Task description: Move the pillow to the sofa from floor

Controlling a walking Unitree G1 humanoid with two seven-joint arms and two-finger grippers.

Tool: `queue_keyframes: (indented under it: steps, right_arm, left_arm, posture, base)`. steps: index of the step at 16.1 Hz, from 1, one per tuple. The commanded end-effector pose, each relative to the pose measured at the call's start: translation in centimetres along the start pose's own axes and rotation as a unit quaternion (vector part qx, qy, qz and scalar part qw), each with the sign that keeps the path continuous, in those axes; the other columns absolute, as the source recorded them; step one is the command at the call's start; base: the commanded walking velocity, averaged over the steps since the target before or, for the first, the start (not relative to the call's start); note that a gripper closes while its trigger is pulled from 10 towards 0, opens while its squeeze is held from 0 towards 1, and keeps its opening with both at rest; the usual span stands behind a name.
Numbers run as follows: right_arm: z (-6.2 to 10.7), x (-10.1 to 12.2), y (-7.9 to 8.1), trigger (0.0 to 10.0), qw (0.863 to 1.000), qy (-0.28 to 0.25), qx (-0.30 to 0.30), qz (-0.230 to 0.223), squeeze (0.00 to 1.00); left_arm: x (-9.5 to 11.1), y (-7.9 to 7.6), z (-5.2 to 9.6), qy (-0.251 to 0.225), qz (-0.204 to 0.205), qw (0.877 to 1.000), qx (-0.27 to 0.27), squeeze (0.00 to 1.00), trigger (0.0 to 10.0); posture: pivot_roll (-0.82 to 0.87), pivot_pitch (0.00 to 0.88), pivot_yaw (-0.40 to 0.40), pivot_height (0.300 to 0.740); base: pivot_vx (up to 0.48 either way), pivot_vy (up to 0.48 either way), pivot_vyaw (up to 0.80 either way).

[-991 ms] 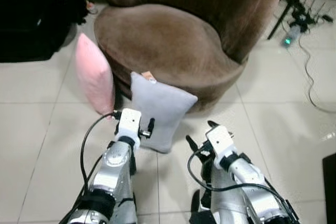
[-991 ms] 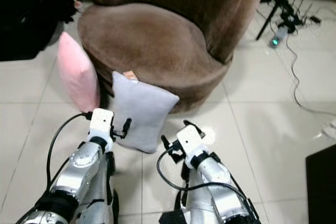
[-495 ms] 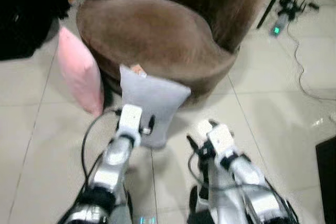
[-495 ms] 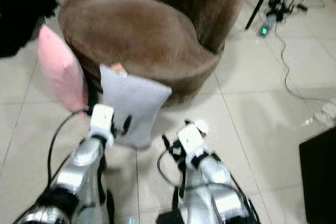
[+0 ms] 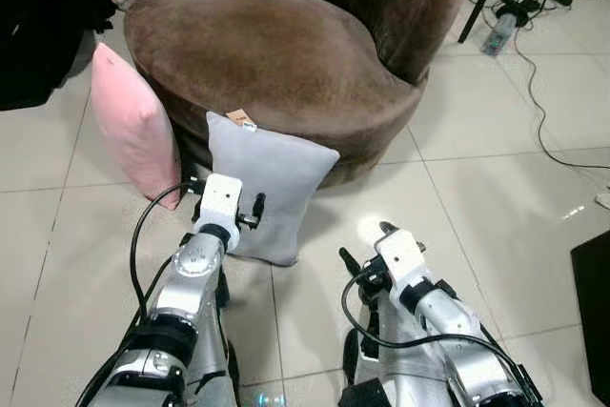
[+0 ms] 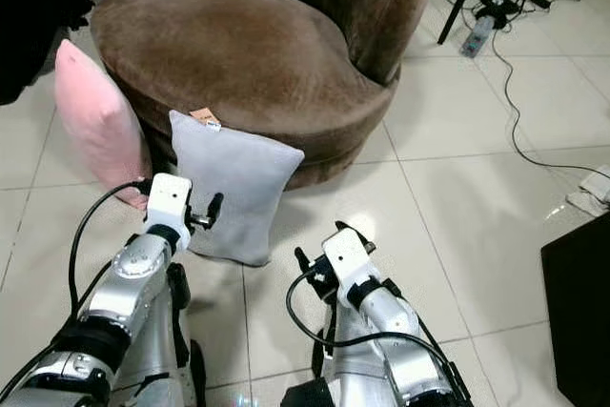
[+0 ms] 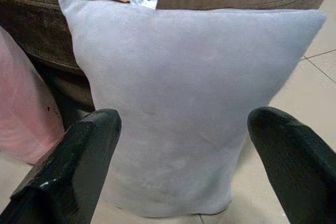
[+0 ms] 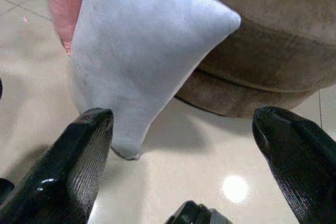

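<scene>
The soft grey square pillow [image 5: 269, 188] stands on the pale tiled floor [image 5: 496, 169] in the middle of the frame, leaning on the round brown velvet sofa [image 5: 276, 54]; the left gripper [image 7: 178, 166] faces it spread wide, ready to grab; the right gripper [image 8: 184, 161], lower right, is wide too, holding nothing.

The grey pillow [image 7: 178, 114] before me is soft, matt, suede-like cloth; the pink pillow [image 5: 133, 126] looks similar. The sofa [image 5: 267, 54] wears brown, ribbed velvety fabric. The floor [image 5: 496, 169] is glossy tile.
</scene>
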State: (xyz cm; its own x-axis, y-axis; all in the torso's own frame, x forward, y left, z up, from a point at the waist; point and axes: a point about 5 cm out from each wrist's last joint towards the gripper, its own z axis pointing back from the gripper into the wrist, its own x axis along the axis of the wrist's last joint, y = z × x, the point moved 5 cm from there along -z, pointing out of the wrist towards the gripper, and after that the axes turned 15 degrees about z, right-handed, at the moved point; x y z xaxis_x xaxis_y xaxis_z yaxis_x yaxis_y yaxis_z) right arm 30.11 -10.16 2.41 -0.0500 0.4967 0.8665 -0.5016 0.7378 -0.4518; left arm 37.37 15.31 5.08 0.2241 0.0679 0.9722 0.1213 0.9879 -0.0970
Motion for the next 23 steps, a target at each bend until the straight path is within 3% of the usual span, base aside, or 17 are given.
queue_keyframes:
  steps: [1,12,15,19,21,22,23]
  right_arm:
    - [0.4,-0.7,0.0,10.0,1.0,0.009,-0.003,-0.003,0.0]
    - [0.7,-3.9,0.3,10.0,0.999,0.044,0.004,-0.001,0.0]
    - [0.6,-4.1,0.5,10.0,0.999,0.048,0.006,-0.005,0.0]
    - [0.6,-3.6,0.5,10.0,0.999,0.033,0.01,0.006,0.0]
    - [1.0,-3.4,-0.7,10.0,0.999,0.025,0.006,0.02,0.0]
    - [1.7,-3.4,-3.8,10.0,0.999,0.025,-0.02,0.037,0.0]
    - [1.9,-3.3,-4.8,10.0,0.998,0.024,-0.028,0.045,0.0]
  left_arm:
    - [-0.3,-0.2,-0.1,0.008,-0.008,1.0,-0.004,0.0,10.0]
    - [-0.8,-0.9,-0.1,0.009,0.019,1.0,-0.007,0.0,10.0]
    - [-1.2,-1.2,0.0,0.011,0.033,0.999,-0.008,0.0,10.0]
    - [-0.8,-1.6,0.1,-0.003,0.019,1.0,-0.019,0.0,10.0]
    - [-0.6,-1.7,0.1,-0.007,0.023,1.0,-0.02,0.0,10.0]
    - [-0.6,-1.9,0.1,-0.008,0.028,0.999,-0.026,0.0,10.0]
    - [-0.6,-2.0,0.1,-0.007,0.028,0.999,-0.027,0.0,10.0]
  posture:
    - [0.06,0.181,-0.069,0.474]
    - [0.05,0.183,-0.077,0.474]
    - [0.05,0.19,-0.078,0.474]
    - [0.04,0.194,-0.077,0.474]
    - [0.04,0.197,-0.076,0.474]
    - [0.04,0.2,-0.075,0.474]
    - [0.04,0.2,-0.075,0.474]
  base:
    - [0.0,0.0,0.0]
    - [0.443,0.03,0.0]
    - [0.0,0.465,0.0]
    - [0.0,0.112,0.0]
    - [0.0,0.0,0.0]
    - [0.259,0.247,0.0]
    - [0.311,0.304,0.0]
